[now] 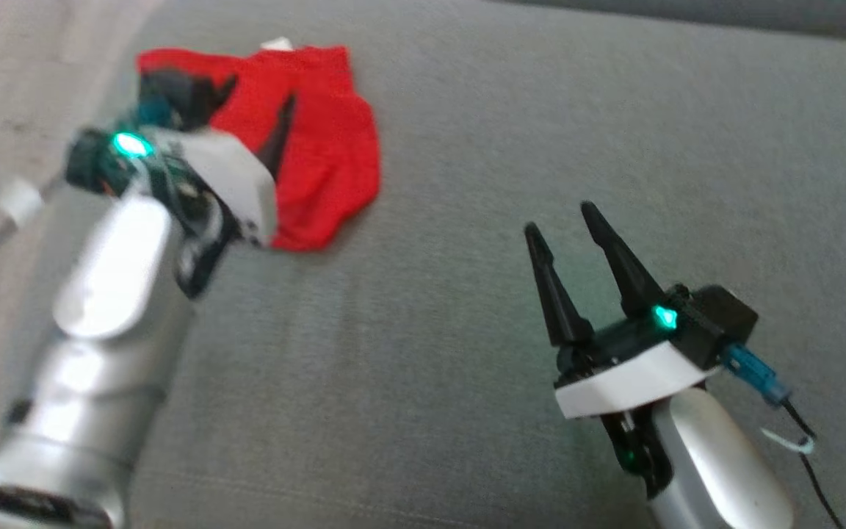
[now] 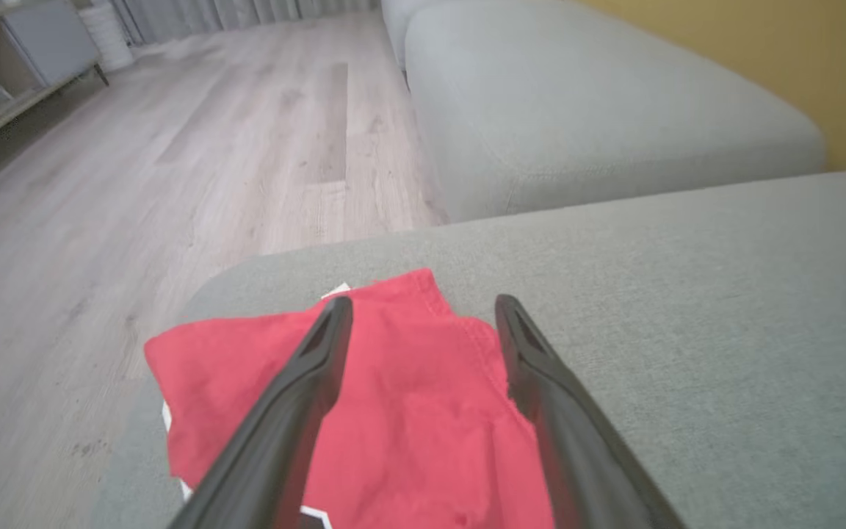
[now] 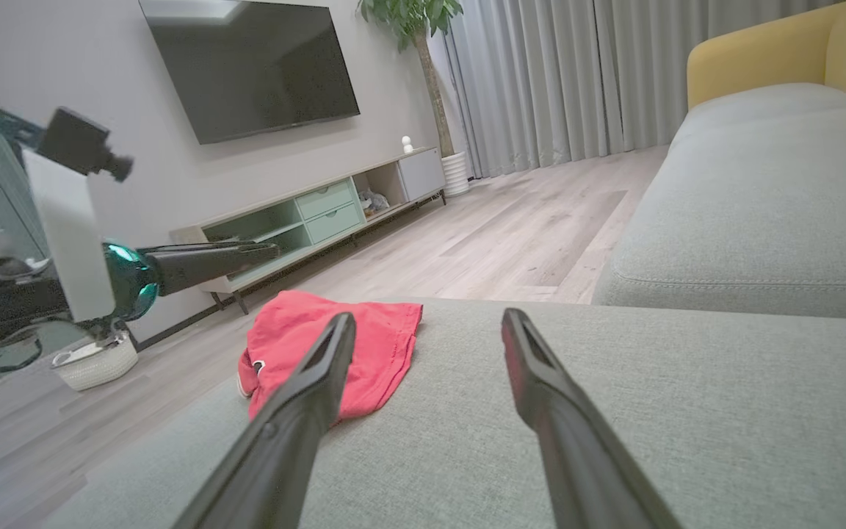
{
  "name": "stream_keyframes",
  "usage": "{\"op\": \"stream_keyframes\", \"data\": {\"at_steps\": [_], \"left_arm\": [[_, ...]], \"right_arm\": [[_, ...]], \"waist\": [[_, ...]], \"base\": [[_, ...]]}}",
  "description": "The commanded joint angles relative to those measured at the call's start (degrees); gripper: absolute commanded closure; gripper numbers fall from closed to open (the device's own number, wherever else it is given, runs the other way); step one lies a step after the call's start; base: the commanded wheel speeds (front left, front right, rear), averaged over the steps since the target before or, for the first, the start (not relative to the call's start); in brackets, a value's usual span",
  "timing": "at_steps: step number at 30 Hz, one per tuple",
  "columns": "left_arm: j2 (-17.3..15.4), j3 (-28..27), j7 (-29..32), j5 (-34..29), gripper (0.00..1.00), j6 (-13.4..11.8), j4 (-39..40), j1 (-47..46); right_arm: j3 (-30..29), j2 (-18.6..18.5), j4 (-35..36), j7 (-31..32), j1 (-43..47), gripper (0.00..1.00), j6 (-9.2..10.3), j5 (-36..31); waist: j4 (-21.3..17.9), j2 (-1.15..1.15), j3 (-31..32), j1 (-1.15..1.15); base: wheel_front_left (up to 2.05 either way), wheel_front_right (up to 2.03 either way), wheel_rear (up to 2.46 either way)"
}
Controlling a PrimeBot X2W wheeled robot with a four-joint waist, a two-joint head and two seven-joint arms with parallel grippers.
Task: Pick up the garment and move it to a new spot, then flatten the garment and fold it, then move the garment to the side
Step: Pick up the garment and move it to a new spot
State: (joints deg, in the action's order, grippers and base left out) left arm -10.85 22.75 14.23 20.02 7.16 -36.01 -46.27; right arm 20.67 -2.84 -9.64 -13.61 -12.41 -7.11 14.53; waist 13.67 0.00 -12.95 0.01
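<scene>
Garment [image 1: 327, 147] lies red on sofa [image 1: 467, 367]; both jaws gape empty; right wrist view adds television [image 3: 247, 66].

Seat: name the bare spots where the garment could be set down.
Free: the wide stretch right of the garment, around and beyond the open right gripper; also the near strip between the two grippers. Crowded: the seat's left corner, where the garment lies beneath the open left gripper, by the floor edge.

A home living room: grey sofa [image 3: 761, 242], wall-mounted television [image 3: 247, 66], low cabinet [image 3: 324, 209], curtains [image 3: 540, 81], wooden floor [image 3: 511, 235].
</scene>
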Motion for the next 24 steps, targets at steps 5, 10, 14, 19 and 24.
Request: {"op": "stream_keyframes", "data": {"at_steps": [5, 10, 14, 19, 24], "left_arm": [[-6.92, 4.76, 6.29, 6.6, 0.0, 0.31, -3.69, -9.87], [-10.64, 10.14, 10.86, 11.05, 0.0, 0.32, -8.04, -14.57], [-12.25, 14.19, 12.46, 13.88, 0.0, 0.32, -9.78, -16.73], [-13.32, 15.61, 12.23, 15.87, 0.0, 0.32, -13.92, -18.57], [-13.1, 16.45, 12.92, 17.26, 0.0, 0.32, -18.22, -18.94]], "right_arm": [[3.8, -0.04, 3.07, -0.28, -3.67, 0.0, -0.37, 0.44], [5.81, -0.04, 3.57, -0.56, -4.6, 0.0, -0.37, 1.22], [6.62, -0.04, 3.69, -0.75, -5.15, 0.0, -0.37, 1.56], [7.36, -0.04, 3.6, -0.94, -5.8, 0.0, -0.37, 1.84], [7.22, -0.04, 3.7, -1.11, -6.02, 0.0, -0.37, 1.84]], "waist": [[-7.62, 0.0, -7.05, -0.01], [-10.46, 0.0, -9.65, -0.01], [-11.88, 0.0, -11.11, -0.01], [-13.46, 0.0, -12.2, -0.01], [-14.64, 0.0, -12.69, -0.01]], "base": [[0.0, 0.0, 0.0], [0.0, 0.0, 0.0], [0.0, 0.0, 0.0], [0.0, 0.0, 0.0], [0.0, 0.0, 0.0]]}}
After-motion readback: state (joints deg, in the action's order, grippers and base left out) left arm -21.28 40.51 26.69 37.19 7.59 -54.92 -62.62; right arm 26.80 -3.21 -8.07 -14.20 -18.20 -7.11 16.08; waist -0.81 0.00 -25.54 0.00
